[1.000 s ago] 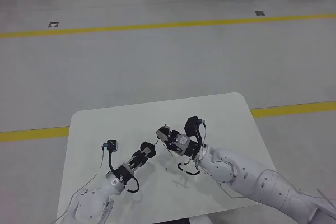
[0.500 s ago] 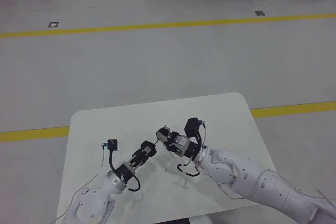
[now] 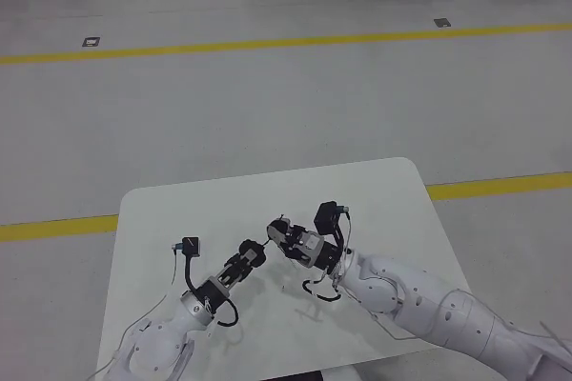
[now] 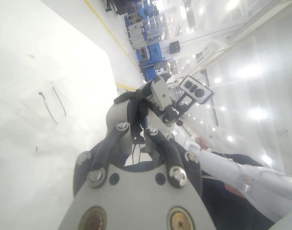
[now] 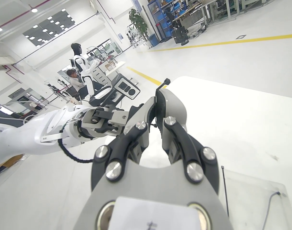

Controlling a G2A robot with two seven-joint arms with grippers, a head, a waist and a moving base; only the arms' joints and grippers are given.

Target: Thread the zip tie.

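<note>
White counter [image 5: 232, 116] lies below both arms. Right fingers [image 5: 171, 104] pinch the thin black plastic zip tie [image 5: 165, 82], its head poking past their tips; left fingers [image 4: 116, 116] close on its strap.

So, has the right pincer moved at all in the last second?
No; the right pincer holds the same spot against the table and its far edge.

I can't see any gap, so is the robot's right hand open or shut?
Shut. The right hand is clamped on the black zip tie with no gap, and the tie's head pokes out past the tips.
</note>
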